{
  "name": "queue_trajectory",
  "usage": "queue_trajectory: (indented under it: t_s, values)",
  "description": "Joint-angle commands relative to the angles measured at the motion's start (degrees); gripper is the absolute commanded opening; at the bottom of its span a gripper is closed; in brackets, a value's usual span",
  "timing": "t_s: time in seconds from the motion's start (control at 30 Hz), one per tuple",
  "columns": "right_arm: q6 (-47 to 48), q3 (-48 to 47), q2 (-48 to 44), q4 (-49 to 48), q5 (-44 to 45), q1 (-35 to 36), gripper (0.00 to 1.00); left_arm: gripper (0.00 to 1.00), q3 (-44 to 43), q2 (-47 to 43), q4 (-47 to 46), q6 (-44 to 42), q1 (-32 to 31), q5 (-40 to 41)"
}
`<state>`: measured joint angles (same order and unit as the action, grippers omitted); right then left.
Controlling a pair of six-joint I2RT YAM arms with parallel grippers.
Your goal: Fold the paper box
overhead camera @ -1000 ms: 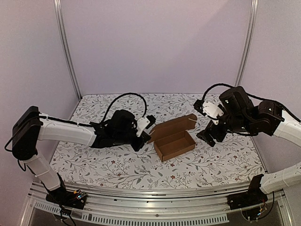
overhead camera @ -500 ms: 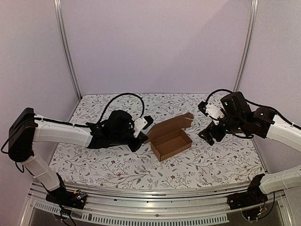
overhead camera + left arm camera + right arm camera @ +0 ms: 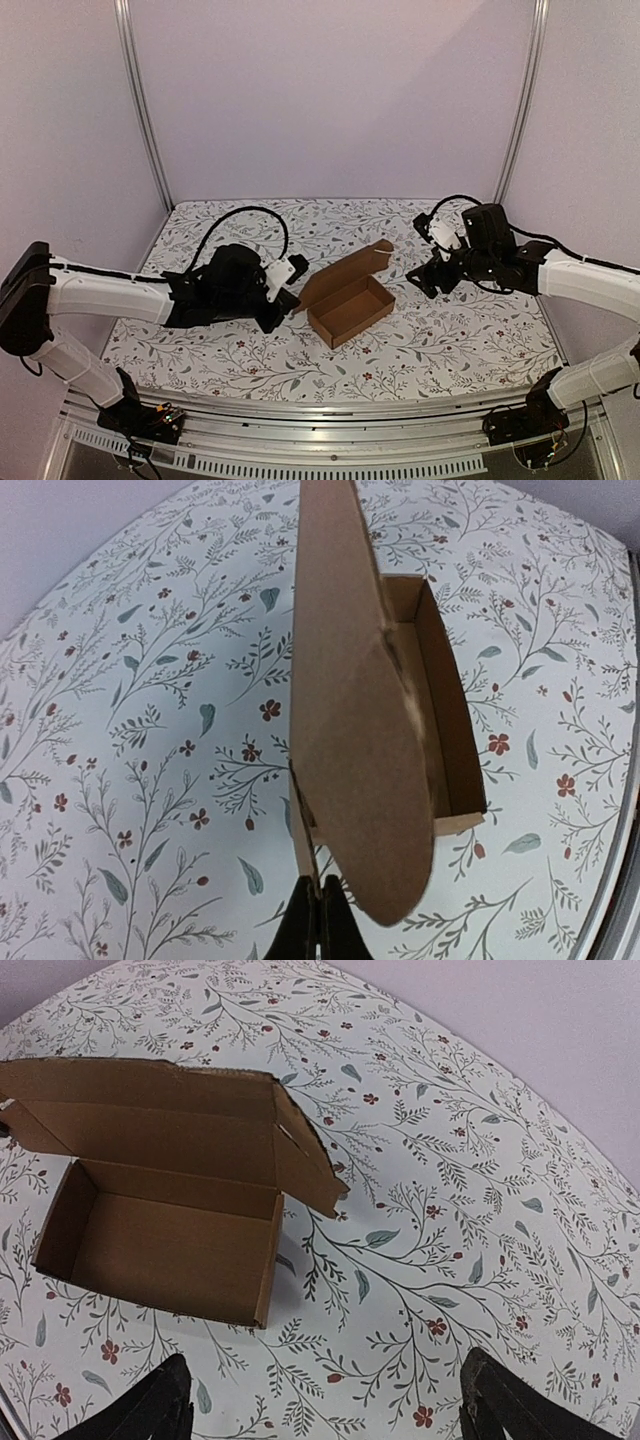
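Observation:
The paper box [image 3: 347, 305] is a small brown carton lying open in the middle of the table, its lid [image 3: 345, 268] standing up along the far side. My left gripper [image 3: 289, 299] is at the box's left end, shut on a thin cardboard flap there. In the left wrist view the gripper [image 3: 318, 922] pinches that flap's edge, and the box [image 3: 360, 710] stretches away behind a rounded side flap. My right gripper [image 3: 424, 279] hovers open to the right of the box, touching nothing. In the right wrist view it [image 3: 322, 1412] is spread wide, with the box [image 3: 170, 1225] to its upper left.
A floral cloth [image 3: 470, 330] covers the table. Metal frame posts [image 3: 143, 110] stand at the back corners with walls close behind. An aluminium rail [image 3: 330, 415] runs along the near edge by the arm bases.
The left gripper has drawn back to the left and the box has slid with it. The right arm has come left and lower, following the box.

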<state>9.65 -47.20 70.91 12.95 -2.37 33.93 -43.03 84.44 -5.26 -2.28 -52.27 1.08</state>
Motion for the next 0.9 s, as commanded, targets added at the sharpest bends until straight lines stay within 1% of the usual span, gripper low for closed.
queue_trajectory:
  t_s: [0.0,0.1,0.27,0.47,0.73,0.87]
  values:
    - [1.6,-2.2,4.3,-5.2,-5.6,-2.0,0.90,0.00,3.0,-4.1,-0.6,1.9,-0.6,0.1]
    - [3.1,-3.6,6.9,-5.2,-9.9,-3.0,0.88,0.00,5.1,-6.7,-0.8,2.6,-0.9,-0.2]
    - [7.3,-6.4,10.2,-5.2,-16.0,-3.3,0.80,0.00,8.6,-10.9,-1.1,4.7,-0.9,-0.5]
    - [9.8,-9.0,14.8,-5.2,-23.1,-3.6,0.73,0.00,9.1,-11.3,0.0,5.2,-0.9,-0.4]
    - [11.1,-10.2,19.8,-5.1,-25.7,-3.8,0.68,0.00,8.6,-10.9,0.7,4.6,-0.9,-0.3]
    - [11.4,-10.8,22.0,-5.3,-25.6,-3.9,0.64,0.00,8.4,-10.6,1.0,4.2,-0.9,-0.2]
